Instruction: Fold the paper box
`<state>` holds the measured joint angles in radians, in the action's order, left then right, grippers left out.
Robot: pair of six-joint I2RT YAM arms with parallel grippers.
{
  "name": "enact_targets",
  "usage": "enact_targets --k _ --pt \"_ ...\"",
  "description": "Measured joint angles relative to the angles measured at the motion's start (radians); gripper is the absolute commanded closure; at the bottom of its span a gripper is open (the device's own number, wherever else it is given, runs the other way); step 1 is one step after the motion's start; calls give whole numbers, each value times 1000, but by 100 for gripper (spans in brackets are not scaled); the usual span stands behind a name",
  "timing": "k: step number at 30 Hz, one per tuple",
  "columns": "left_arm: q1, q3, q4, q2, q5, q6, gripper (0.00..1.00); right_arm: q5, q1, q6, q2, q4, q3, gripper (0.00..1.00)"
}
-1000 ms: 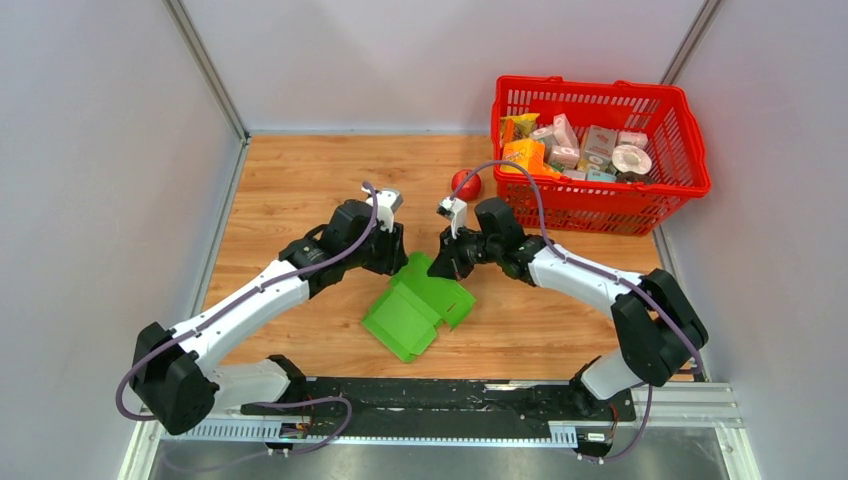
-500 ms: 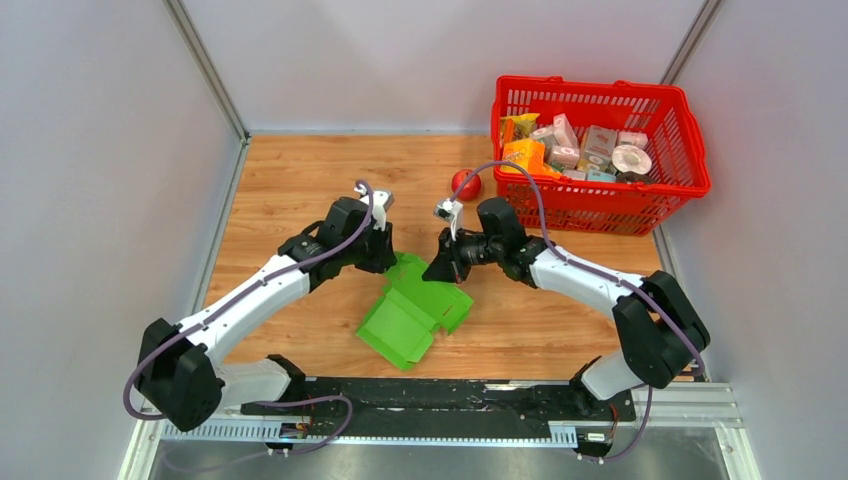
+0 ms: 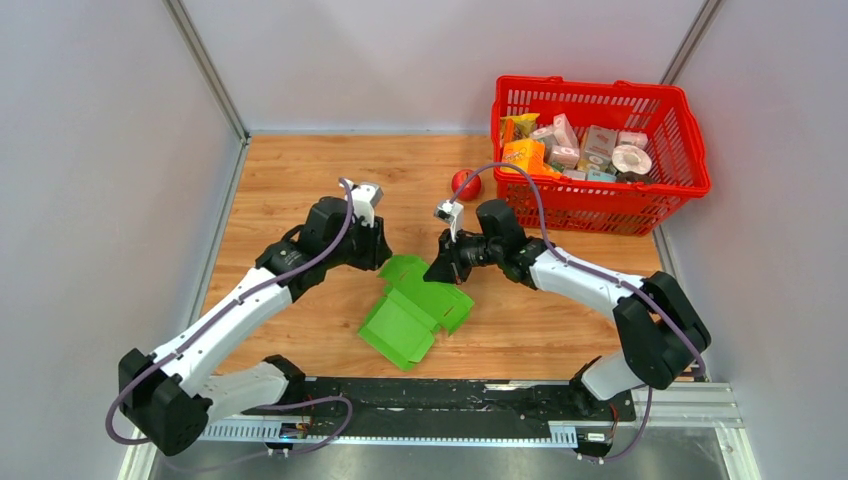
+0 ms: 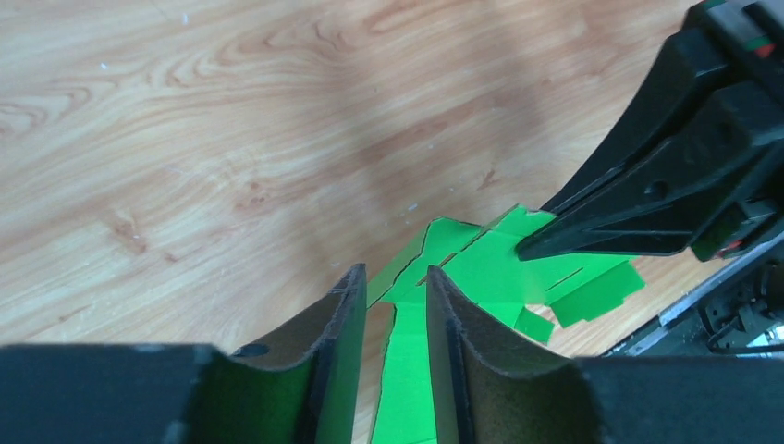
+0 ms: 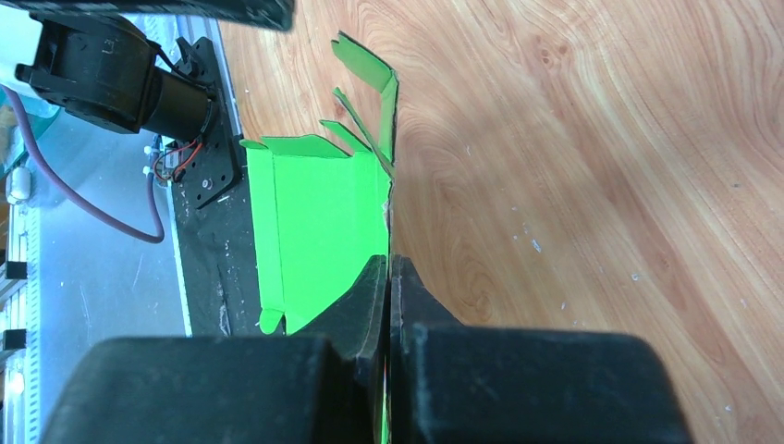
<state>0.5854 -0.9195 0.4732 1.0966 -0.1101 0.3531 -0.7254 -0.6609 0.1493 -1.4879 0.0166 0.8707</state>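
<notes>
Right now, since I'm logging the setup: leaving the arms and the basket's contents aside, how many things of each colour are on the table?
Green: 1, the paper box
Red: 2, the apple and the basket
Total: 3

Left gripper [image 3: 380, 258] pulls back to the left, off the bright green cardboard box blank [image 3: 400, 325]. The left arm swings out toward the wall. The blank slides slightly left. Its far-left flap, covered before, shows in full. Right gripper [image 3: 436, 274] edges left too.
</notes>
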Motion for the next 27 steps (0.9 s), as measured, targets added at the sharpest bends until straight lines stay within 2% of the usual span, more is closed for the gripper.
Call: enact_targets --k 2,3,7,16,27 --pt "25 -19 16 -15 39 -14 80 3 0 0 -1 0 0 100" --pt "45 -42 31 -9 66 -28 87 4 -1 0 -2 -1 0 100" --pt "106 -126 51 61 129 -60 96 10 -2 1 -6 -1 0 100" --pt "138 -154 76 175 206 -75 97 16 -4 1 -11 -1 0 100" --pt "221 -155 56 187 194 -71 97 18 -4 5 -17 -1 0 100"
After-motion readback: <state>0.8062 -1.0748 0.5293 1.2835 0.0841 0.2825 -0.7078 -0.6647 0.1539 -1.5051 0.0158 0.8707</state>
